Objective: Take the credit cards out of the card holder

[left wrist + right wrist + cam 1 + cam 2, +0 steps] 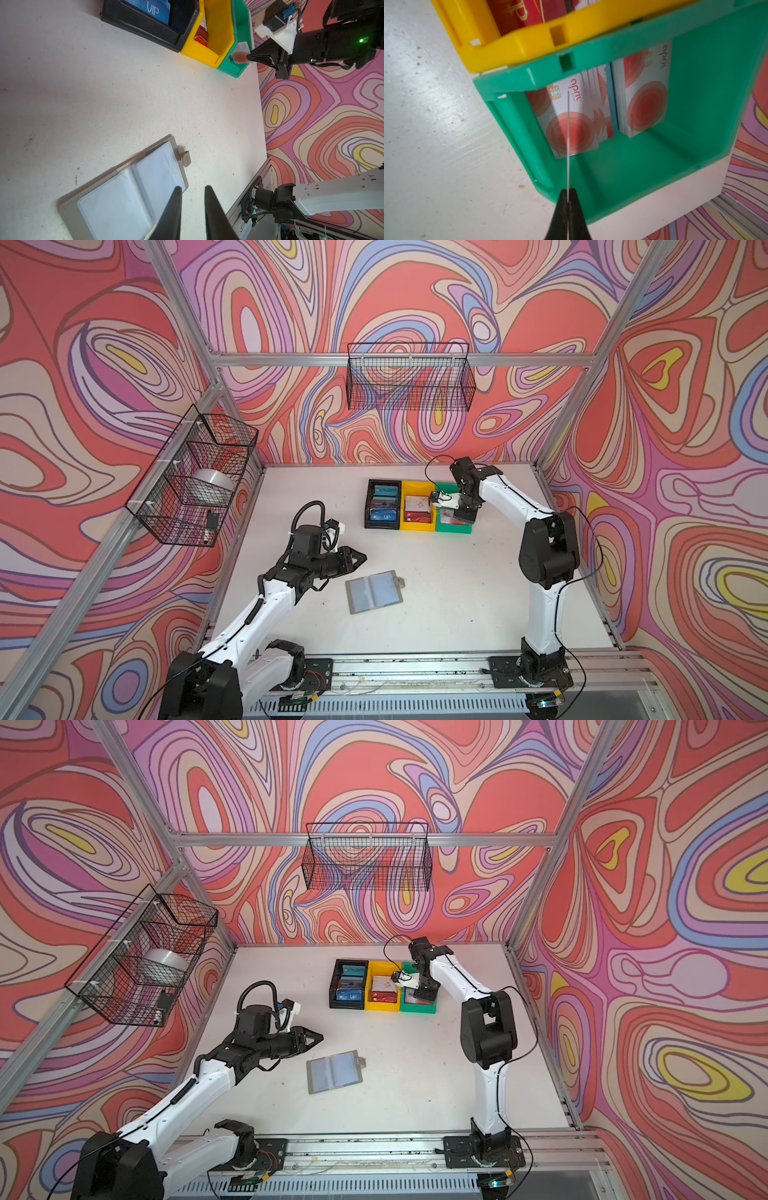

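Right gripper (568, 193) pinches one credit card (568, 128) edge-on over green bin (643, 170); advise lowering before release, flat onto stacked cards (645, 93). Left gripper (192, 190) stands slightly parted, empty, near card holder (374, 591), which lies open mid-table, pockets seemingly empty.

In both top views, the flat grey bifold card holder (374, 591) lies open at lower centre. Above it, left to right, a black plastic bin (368, 506), a yellow plastic bin (417, 526) and a green plastic bin (453, 529) touch in a row, each holding thin plastic credit cards (645, 108).

Open grey card holder (334, 1072) on white table (415, 1094), near left hand (319, 1039)
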You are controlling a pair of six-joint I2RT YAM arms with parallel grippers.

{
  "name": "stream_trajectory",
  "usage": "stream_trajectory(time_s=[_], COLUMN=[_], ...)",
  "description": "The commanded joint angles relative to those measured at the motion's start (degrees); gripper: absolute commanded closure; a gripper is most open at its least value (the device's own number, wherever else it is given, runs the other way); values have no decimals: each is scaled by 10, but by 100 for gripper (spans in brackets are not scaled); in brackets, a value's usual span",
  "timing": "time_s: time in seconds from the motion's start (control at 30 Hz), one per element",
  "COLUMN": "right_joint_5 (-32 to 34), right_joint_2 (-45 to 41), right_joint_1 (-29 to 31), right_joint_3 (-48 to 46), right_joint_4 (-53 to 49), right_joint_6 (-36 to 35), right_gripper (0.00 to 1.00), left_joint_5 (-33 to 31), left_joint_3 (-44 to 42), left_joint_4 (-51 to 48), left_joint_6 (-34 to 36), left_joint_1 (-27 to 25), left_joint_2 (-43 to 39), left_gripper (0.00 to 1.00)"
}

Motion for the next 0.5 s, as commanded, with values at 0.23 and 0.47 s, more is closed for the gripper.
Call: stream_trajectory(time_s=[0.23, 0.47], right_joint_5=[12, 5], right_joint_2=[-21, -48], right_joint_1=[3, 8], right_joint_3=[-32, -68], right_joint_4=[21, 32], right_joint_6=[-35, -38], right_gripper=[100, 100], left_joint_5=[5, 13], left_joint_3=[-12, -14], left_joint_4=[23, 35], left_joint_6=[-6, -9], left_joint_1=[2, 3], left_joint_2=[9, 22], left_gripper=[76, 76])
